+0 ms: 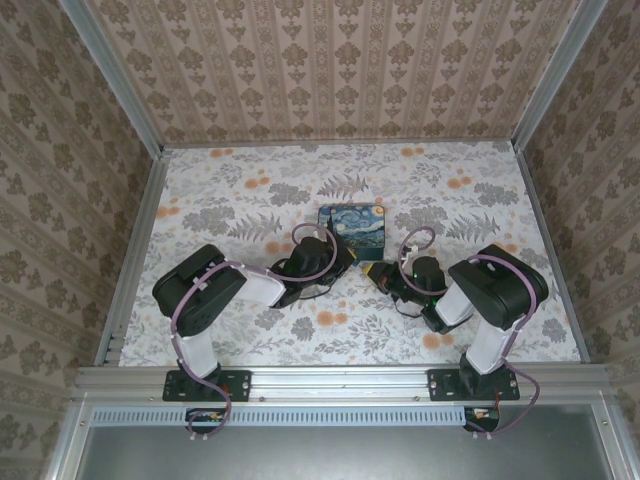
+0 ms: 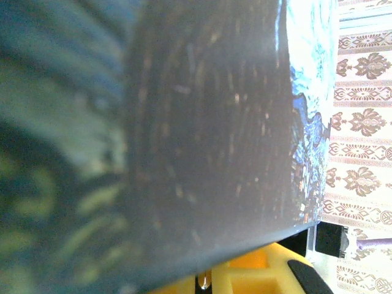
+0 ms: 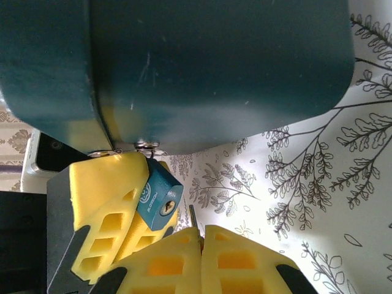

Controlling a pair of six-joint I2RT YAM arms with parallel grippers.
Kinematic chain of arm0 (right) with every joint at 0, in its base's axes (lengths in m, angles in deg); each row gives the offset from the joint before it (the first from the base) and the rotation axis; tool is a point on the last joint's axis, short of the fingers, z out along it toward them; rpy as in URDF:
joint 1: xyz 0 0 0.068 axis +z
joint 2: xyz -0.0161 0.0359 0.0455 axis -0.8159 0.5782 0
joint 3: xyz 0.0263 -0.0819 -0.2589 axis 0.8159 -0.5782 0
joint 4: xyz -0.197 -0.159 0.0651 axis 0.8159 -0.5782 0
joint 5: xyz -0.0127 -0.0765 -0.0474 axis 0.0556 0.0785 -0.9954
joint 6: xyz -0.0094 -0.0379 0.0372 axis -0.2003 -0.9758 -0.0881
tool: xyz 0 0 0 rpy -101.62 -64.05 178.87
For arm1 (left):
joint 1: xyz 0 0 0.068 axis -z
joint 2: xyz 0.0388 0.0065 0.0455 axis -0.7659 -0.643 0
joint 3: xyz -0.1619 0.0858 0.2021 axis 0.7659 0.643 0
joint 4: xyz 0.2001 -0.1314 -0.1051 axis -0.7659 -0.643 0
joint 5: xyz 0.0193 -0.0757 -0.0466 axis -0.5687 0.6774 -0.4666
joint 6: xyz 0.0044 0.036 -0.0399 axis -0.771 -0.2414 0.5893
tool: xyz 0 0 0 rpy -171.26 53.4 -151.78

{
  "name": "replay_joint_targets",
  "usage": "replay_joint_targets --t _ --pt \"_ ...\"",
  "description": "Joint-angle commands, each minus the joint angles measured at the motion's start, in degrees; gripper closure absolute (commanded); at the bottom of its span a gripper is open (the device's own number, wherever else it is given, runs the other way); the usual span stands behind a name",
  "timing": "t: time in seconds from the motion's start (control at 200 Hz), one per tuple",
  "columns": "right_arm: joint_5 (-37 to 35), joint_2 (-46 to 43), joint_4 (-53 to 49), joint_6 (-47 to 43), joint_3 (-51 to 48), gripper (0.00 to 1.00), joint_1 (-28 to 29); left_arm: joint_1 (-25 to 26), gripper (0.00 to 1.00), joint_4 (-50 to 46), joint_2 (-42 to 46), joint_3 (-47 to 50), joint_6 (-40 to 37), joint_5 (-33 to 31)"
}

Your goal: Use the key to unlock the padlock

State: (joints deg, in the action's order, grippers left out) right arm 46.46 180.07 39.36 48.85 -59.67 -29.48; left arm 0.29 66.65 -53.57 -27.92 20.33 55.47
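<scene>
Top view, arms: the left gripper (image 1: 336, 262) reaches in at the near edge of the blue box (image 1: 352, 222). The right gripper (image 1: 380, 273) sits just to its right, and both are low over the table (image 1: 230, 200).
Left wrist view: the blue box (image 2: 202, 141) is close and blurred. A yellow finger (image 2: 263, 275) of the left gripper lies beneath it, with the jaws all but closed.
Right wrist view, padlock: the padlock (image 3: 159, 199) hangs from a hasp (image 3: 147, 146) at the box's lower edge, with its body against the left gripper's yellow finger. I cannot tell whether it is pinched there.
Right wrist view, key: the right gripper (image 3: 201, 231) is clenched on the key (image 3: 192, 215). The thin blade pokes out between the pads, its tip just right of the padlock and not yet in the keyhole (image 3: 166, 208).
Step in hand: insertion, by my reading.
Doing it well: line the blade up with the keyhole's axis before advancing. Creep left and brace the padlock so it cannot swing away. Turn only once the blade is fully seated.
</scene>
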Motion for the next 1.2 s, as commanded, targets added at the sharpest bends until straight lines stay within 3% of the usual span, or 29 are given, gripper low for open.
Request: replay_joint_targets --t 0.0,1.195 --pt "-1.02 0.83 2.50 0.39 0.91 1.00 0.39 0.51 1.00 2.59 0.44 0.08 1.54 0.75" --pt "-0.07 -1.74 1.16 1.50 2.41 1.00 0.39 0.68 1.00 0.74 -0.10 0.04 0.18 -0.19"
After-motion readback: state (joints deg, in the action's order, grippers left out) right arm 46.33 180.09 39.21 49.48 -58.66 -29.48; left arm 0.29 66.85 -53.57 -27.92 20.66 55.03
